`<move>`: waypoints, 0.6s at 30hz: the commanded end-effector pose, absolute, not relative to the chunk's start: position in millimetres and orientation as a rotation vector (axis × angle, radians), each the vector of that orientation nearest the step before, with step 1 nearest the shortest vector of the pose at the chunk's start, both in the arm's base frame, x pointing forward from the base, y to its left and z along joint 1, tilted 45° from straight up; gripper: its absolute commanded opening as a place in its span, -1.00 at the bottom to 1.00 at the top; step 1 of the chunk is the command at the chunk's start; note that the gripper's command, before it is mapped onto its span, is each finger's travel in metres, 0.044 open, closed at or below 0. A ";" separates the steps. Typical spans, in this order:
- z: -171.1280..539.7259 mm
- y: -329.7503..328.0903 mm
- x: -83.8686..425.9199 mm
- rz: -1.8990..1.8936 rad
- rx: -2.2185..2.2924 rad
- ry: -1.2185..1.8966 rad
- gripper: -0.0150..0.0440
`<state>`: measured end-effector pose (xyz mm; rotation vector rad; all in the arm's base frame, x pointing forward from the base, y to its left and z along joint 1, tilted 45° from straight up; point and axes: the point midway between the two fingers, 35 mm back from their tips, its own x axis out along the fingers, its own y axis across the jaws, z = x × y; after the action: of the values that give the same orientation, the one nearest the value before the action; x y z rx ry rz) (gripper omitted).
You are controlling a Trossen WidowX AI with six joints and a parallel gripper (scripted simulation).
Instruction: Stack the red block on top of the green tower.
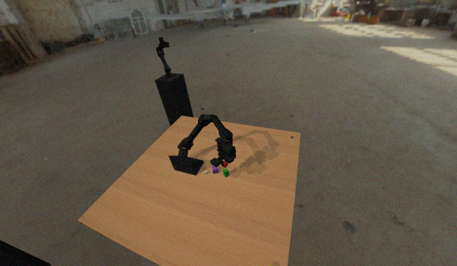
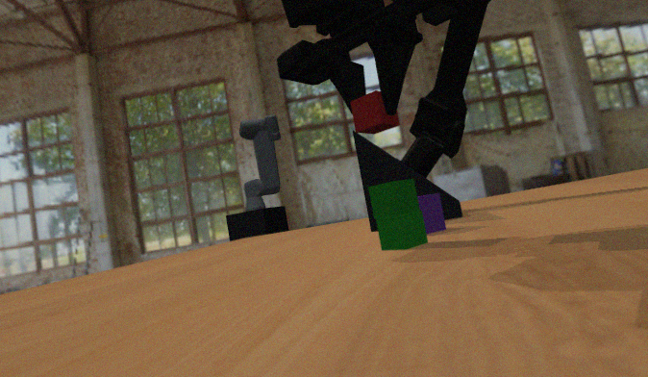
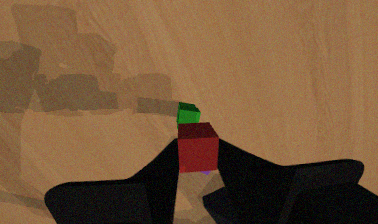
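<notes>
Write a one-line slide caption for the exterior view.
Gripper jaws hold the red block in the air above the green tower, purple block just behind.

Setting: large disused industrial hall or old factory workshop. Evidence: worn grey concrete floor [image 1: 348, 136] stretching well beyond the square light-wood table top [image 1: 196, 217]; stained, weathered masonry walls [image 2: 105, 144] behind the table; tall multi-pane steel-framed windows [image 2: 182, 163] with greenery outside; exposed roof trusses [image 2: 42, 24] overhead; sunlit patches on the floor far from the table; blurred stacked clutter along the far walls; black pedestal with a small dark arm [image 1: 173, 96] just beside the table's far edge.
</notes>
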<state>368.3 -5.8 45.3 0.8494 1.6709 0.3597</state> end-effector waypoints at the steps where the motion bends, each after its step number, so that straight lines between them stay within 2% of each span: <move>1: 35.2 10.1 365.7 0.366 0.850 1.677 -0.49; 18: 11.9 32.1 363.6 0.368 0.851 1.677 -0.49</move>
<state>363.7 28.7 15.0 0.8452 1.6767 0.3677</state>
